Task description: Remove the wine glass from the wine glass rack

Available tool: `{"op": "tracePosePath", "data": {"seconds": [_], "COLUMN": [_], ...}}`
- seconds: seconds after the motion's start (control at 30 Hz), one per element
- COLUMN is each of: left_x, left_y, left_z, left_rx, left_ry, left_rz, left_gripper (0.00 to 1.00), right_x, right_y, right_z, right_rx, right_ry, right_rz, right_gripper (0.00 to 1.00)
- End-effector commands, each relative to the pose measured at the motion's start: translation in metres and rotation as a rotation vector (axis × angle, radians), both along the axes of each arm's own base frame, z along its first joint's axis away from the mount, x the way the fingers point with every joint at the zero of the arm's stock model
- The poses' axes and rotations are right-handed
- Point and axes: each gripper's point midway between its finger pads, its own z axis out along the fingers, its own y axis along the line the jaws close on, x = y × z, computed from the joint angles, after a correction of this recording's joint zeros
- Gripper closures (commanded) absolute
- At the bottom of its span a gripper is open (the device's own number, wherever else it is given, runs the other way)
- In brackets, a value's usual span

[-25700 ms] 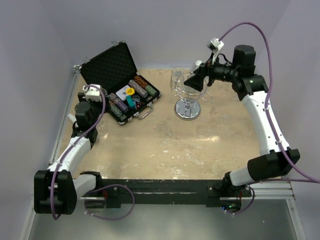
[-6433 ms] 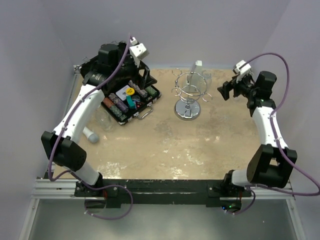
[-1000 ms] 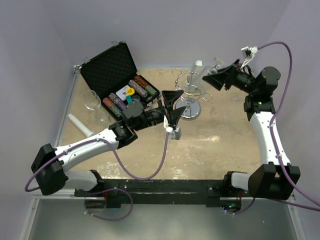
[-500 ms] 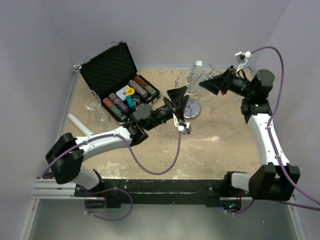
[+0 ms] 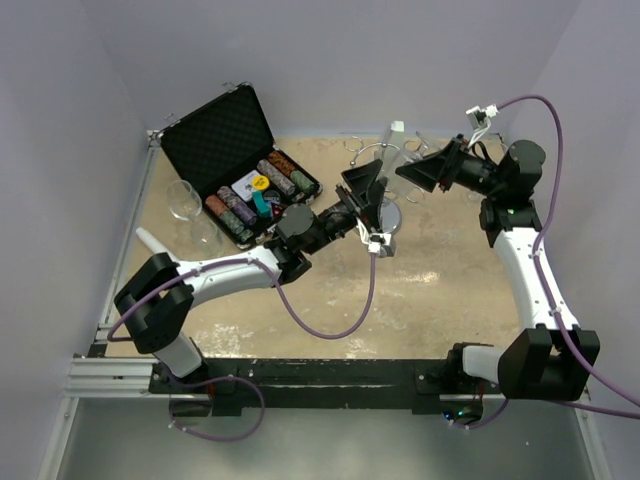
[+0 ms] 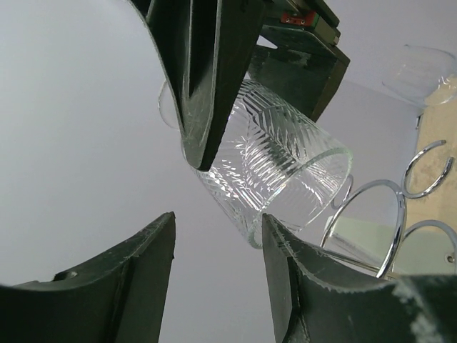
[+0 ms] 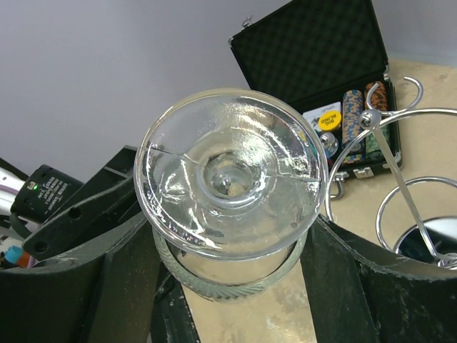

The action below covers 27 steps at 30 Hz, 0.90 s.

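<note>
left pincer (image 6: 218, 223) moved up beside the rack (image 7: 370, 118), jaws apart; right pincer (image 7: 228, 239) was clamped on the wine glass (image 7: 230, 171). we judged easing it slowly clear of the loops was best.

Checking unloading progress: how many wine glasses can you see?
4 wine glasses: one in the right gripper, two on the table left of the case, one beyond the rack in the left wrist view. More may be hidden.

wine glass rack (image 6: 400, 221), cut by frame edge; wine glass (image 6: 278, 179), stem hidden
</note>
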Motion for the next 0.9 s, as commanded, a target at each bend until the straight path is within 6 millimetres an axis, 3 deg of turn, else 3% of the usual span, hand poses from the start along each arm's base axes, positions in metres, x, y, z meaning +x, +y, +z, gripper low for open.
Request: {"op": "tracePosePath", "data": {"seconds": [0.0,0.07,0.27,0.33,0.43,0.53,0.57,0.87], "left_x": [-0.009,-0.008,-0.009,-0.01,-0.011,-0.011,-0.011,0.009], "left_y": [0.005,0.003,-0.001,0.001,0.003,0.006,0.006,0.02], "left_z": [0.044,0.046,0.047,0.05,0.052,0.054,0.056,0.064], "left_rx": [-0.114,-0.117,-0.114,-0.119,-0.124,-0.136,-0.144,-0.189], "left_ry": [-0.087,-0.092,-0.096,-0.096,-0.093,-0.081,-0.074,0.124], "left_rz": [-0.013,-0.017,-0.029,-0.031,-0.032,-0.028,-0.027,0.04], "left_gripper": [0.46,0.51,0.8,0.88,1.0,1.0,1.0,1.0], "right_x": [-0.006,-0.005,0.002,0.004,0.007,0.011,0.012,0.012], "right_y": [0.003,0.003,0.001,0.0,-0.002,-0.003,-0.003,-0.007], "right_z": [0.015,0.012,0.006,0.005,0.003,0.002,0.002,0.007], "right_rx": [0.004,0.006,-0.006,-0.005,-0.004,-0.003,-0.003,-0.023], "right_ry": [-0.055,-0.044,-0.027,-0.021,-0.013,-0.005,-0.004,-0.02], "right_rz": [0.004,0.004,-0.035,-0.052,-0.069,-0.083,-0.087,-0.11], "right_gripper": [0.75,0.75,0.67,0.59,0.34,0.15,0.02,0.02]}}
